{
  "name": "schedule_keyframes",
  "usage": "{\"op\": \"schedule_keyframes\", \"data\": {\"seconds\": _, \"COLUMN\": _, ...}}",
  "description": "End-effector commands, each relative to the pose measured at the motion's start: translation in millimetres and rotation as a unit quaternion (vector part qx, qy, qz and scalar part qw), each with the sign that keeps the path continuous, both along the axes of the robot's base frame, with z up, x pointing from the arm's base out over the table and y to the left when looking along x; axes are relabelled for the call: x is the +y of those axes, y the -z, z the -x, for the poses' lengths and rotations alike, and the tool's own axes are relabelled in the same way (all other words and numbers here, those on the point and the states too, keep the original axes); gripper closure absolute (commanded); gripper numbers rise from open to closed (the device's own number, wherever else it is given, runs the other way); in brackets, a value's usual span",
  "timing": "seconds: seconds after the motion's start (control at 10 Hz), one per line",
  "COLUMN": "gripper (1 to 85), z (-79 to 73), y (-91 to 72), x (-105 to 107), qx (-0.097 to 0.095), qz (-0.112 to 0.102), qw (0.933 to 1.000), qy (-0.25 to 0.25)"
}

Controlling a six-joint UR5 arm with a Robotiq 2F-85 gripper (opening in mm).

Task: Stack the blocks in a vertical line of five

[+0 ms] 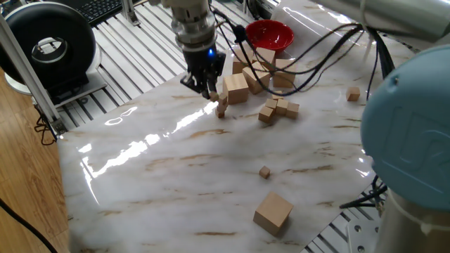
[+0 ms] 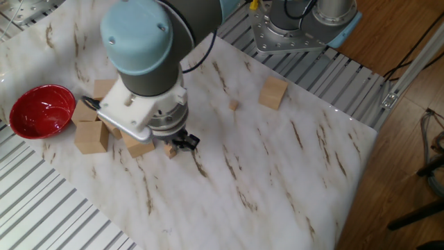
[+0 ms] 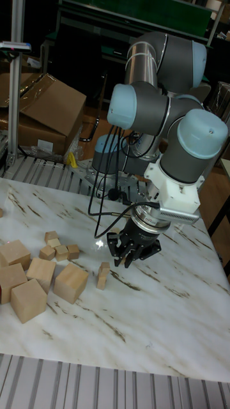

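My gripper [image 1: 211,93] hangs just behind and above a short stack of tiny blocks [image 1: 221,108] on the marble table. Its fingers are shut, and a pale speck at their tips looks like one tiny block. In the tall fixed view the gripper [image 3: 126,259] sits right of the stack [image 3: 101,275], about level with its top. From the other fixed view the gripper [image 2: 183,143] is close beside the stack [image 2: 170,149]. More tiny blocks lie in a loose cluster [image 1: 278,109]. One lone block [image 1: 264,171] lies mid-table and another [image 1: 354,93] at the far right.
Bigger wooden cubes [image 1: 237,88] crowd just behind the stack, also seen as a group [image 3: 69,283]. A red bowl [image 1: 271,34] stands at the back. One big cube [image 1: 273,212] sits near the front edge. Cables trail over the cubes.
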State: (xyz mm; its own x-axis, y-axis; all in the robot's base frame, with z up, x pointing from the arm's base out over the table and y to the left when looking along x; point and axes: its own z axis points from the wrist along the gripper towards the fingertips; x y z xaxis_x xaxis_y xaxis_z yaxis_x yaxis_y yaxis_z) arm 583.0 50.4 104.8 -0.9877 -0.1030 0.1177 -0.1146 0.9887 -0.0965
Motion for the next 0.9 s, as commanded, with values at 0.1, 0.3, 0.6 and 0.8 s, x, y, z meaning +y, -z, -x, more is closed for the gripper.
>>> {"op": "schedule_keyframes", "data": {"seconds": 0.1, "gripper": 72.3, "z": -2.3, "y": -12.5, "x": -18.9, "qx": 0.009, "qz": 0.019, "qw": 0.9998, "qy": -0.005}}
{"op": "schedule_keyframes", "data": {"seconds": 0.3, "gripper": 72.0, "z": -1.0, "y": -9.6, "x": -28.1, "qx": 0.007, "qz": 0.013, "qw": 0.9998, "qy": -0.010}}
{"op": "schedule_keyframes", "data": {"seconds": 0.6, "gripper": 70.3, "z": 0.7, "y": -7.5, "x": -28.8, "qx": 0.006, "qz": 0.005, "qw": 0.9998, "qy": -0.016}}
{"op": "schedule_keyframes", "data": {"seconds": 0.8, "gripper": 70.0, "z": 0.2, "y": -4.4, "x": -28.6, "qx": 0.001, "qz": -0.001, "qw": 0.9999, "qy": -0.016}}
